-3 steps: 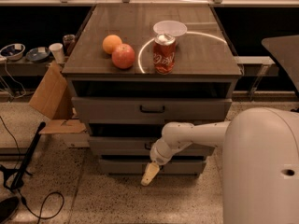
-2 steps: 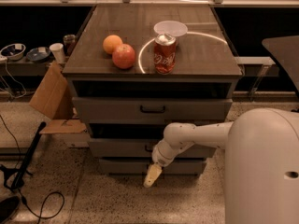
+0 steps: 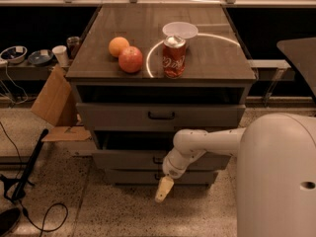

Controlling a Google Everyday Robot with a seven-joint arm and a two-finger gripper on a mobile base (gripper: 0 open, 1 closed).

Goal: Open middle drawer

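The grey cabinet [image 3: 89, 73] has three drawers stacked. The middle drawer [image 3: 118, 160] has a flat grey front with a dark gap above it, so it stands out a little. Its small black handle [image 3: 157, 160] is partly hidden behind my arm. My gripper [image 3: 164, 189] hangs pointing down at the floor, in front of the bottom drawer [image 3: 128, 177], just below and right of that handle. It holds nothing that I can see. The top drawer [image 3: 113, 116] also shows a dark gap above its front.
On the cabinet top are an orange [image 3: 118, 46], a red fruit [image 3: 131, 59], a red soda can [image 3: 174, 57] and a white bowl [image 3: 180, 30]. A cardboard box [image 3: 54, 100] leans at the left. A black stand and cables [image 3: 24, 177] lie on the floor. My white body [image 3: 281, 177] fills the lower right.
My gripper has drifted slightly right and down in front of the lower drawers. The middle drawer has slid out a little; the things on top have not moved.
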